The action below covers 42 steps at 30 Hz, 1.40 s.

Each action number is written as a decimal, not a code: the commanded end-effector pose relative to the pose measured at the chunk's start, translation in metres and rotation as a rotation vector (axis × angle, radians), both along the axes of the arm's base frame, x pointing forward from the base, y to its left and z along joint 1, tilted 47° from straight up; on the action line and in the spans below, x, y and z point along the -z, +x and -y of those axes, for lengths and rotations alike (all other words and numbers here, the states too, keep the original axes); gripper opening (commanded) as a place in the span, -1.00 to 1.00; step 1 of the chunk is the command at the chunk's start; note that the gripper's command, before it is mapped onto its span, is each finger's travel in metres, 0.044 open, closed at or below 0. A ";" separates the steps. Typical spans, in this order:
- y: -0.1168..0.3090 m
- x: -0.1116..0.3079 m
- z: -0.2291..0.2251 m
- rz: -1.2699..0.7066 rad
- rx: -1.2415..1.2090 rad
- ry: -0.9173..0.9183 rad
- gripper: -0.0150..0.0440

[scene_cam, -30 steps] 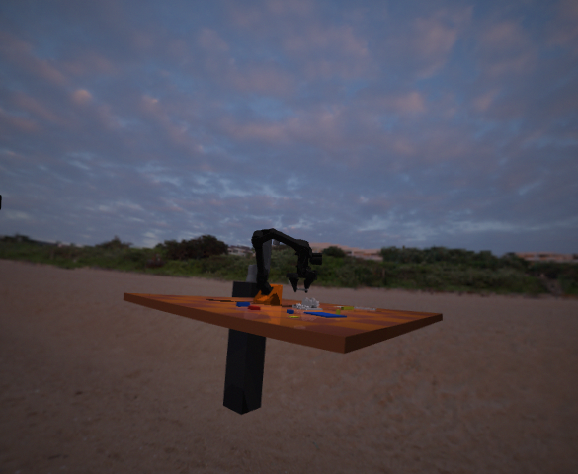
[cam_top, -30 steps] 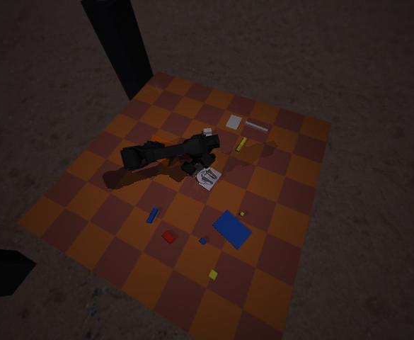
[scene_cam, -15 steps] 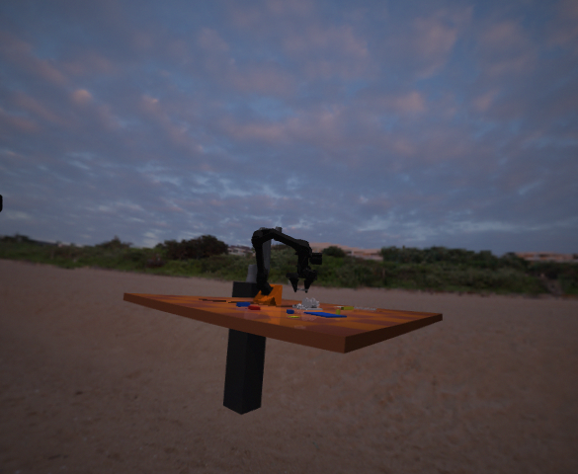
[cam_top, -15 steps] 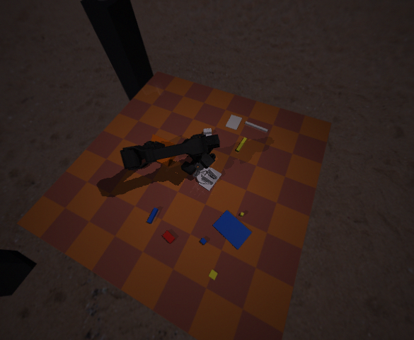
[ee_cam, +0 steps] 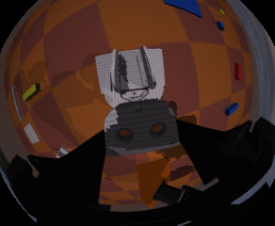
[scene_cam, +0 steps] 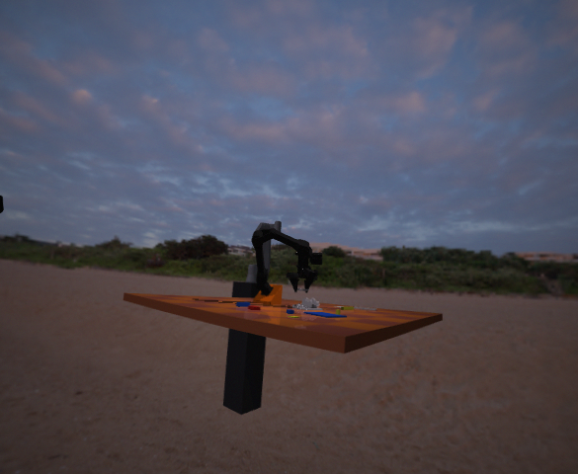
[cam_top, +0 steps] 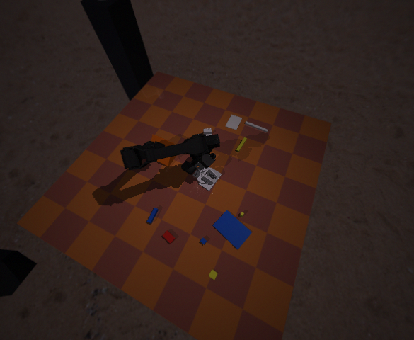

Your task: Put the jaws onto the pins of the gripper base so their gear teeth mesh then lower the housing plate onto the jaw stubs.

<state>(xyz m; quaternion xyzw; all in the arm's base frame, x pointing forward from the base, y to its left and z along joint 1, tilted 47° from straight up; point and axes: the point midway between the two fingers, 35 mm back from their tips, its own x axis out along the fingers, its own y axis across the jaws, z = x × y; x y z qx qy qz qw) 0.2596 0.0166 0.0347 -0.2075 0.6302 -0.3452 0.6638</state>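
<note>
My gripper (cam_top: 198, 166) (scene_cam: 301, 289) (ee_cam: 139, 128) is shut on the housing plate (ee_cam: 141, 116), a grey plate with two round holes, gripped by its two side edges. The plate is held above the table, just on the arm's side of the gripper base (cam_top: 216, 174) (ee_cam: 104, 71), and hides that end of it in the wrist view. The white base lies flat. Two pale jaws, the left jaw (ee_cam: 113, 72) and the right jaw (ee_cam: 149, 72), stand roughly parallel on it. The pins, the stubs and the meshing of the teeth cannot be made out.
Around the base lie a yellow bar (cam_top: 240, 144) (ee_cam: 31, 91), a white bar (cam_top: 256, 127), a white tile (cam_top: 233, 122), a blue plate (cam_top: 232, 229), a blue bar (cam_top: 152, 215) and a red block (cam_top: 168, 236). An orange block (scene_cam: 277, 295) (ee_cam: 149, 181) is by the arm's foot.
</note>
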 end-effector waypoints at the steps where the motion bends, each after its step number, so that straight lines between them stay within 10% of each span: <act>1: 0.000 0.004 0.003 -0.002 0.002 0.002 0.70; 42: -0.003 0.042 0.044 -0.001 0.002 -0.001 0.70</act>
